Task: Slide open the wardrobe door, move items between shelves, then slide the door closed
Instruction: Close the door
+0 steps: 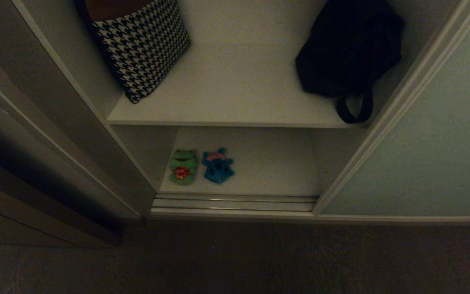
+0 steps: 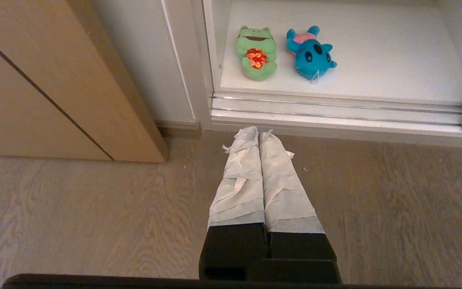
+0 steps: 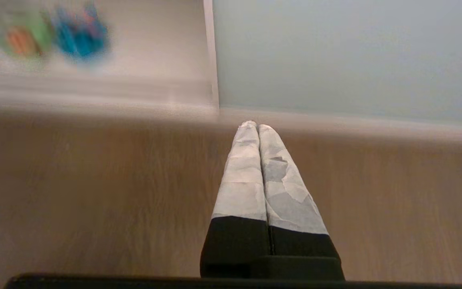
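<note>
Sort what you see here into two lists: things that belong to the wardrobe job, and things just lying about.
Part of the job:
sliding door
green frog toy
blue toy
upper shelf
lower shelf

Just lying about:
checked bag
black bag

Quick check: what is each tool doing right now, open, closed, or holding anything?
Left tool: closed, holding nothing, above the floor.
Right tool: closed, holding nothing, above the floor.

Plush green frog (image 2: 256, 53) and blue toy (image 2: 309, 54) on a smooth off-white shelf (image 2: 375, 56); matt door panel (image 3: 347, 56), brushed metal track (image 2: 335, 112), wood-grain floor (image 2: 94, 216).
</note>
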`<state>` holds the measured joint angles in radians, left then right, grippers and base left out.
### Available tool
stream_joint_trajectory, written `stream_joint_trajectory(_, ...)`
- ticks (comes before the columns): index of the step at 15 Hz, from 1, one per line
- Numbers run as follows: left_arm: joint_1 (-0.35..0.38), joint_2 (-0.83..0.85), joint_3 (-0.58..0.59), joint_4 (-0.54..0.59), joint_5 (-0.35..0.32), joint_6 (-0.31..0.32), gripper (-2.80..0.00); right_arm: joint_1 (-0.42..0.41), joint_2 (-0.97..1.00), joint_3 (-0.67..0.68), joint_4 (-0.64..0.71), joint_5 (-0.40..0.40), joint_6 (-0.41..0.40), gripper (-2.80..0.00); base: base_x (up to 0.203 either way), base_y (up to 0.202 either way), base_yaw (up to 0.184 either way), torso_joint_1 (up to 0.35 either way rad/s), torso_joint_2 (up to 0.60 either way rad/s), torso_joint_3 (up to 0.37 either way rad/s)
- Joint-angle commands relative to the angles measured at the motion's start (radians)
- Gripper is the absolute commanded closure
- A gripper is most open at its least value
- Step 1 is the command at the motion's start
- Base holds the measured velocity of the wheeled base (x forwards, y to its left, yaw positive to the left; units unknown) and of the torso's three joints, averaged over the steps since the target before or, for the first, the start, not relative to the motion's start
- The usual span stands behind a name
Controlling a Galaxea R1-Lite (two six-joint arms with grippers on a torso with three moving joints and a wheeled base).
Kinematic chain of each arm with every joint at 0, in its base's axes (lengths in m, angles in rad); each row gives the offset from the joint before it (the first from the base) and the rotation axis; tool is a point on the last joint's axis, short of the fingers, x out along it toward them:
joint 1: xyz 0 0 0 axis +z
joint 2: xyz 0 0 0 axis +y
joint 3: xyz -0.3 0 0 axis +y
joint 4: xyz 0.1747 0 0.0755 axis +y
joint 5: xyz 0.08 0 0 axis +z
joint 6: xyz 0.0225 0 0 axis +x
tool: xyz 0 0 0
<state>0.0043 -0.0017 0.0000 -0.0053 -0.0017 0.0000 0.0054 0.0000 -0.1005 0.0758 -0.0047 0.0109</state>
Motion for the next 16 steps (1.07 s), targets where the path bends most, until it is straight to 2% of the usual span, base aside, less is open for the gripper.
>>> stream_joint_trajectory(1,0.000,0.003,0.000,-0.001,0.000,0.000,0.00,0.001,0.003,-0.170,0.115,0.002,0.011,0.00,0.000,0.000,0.000,0.000,0.00,0.000)
stream_joint_trajectory(4,0.000,0.003,0.000,-0.001,0.000,0.000,0.00,0.001,0.063,-0.604,0.510,0.038,0.030,0.00,0.000,0.000,0.000,0.000,0.00,0.000)
stream_joint_trajectory(7,0.000,0.003,0.000,-0.001,0.000,0.000,0.00,0.012,0.232,-0.944,0.781,0.076,0.041,0.00,0.000,0.000,0.000,0.000,0.00,0.000)
stream_joint_trajectory(11,0.000,0.003,0.000,-0.001,0.000,0.000,0.00,0.027,0.452,-1.260,0.929,0.131,0.081,0.00,0.000,0.000,0.000,0.000,0.00,0.000)
stream_joint_trajectory(13,0.000,0.003,0.000,-0.001,0.000,0.000,0.00,0.037,0.554,-1.404,0.953,0.175,0.159,0.00,0.000,0.000,0.000,0.000,0.00,0.000)
stream_joint_trajectory(16,0.000,0.003,0.000,-0.001,0.000,0.000,0.00,0.072,0.701,-1.572,0.959,0.199,0.330,0.00,0.000,0.000,0.000,0.000,0.00,0.000)
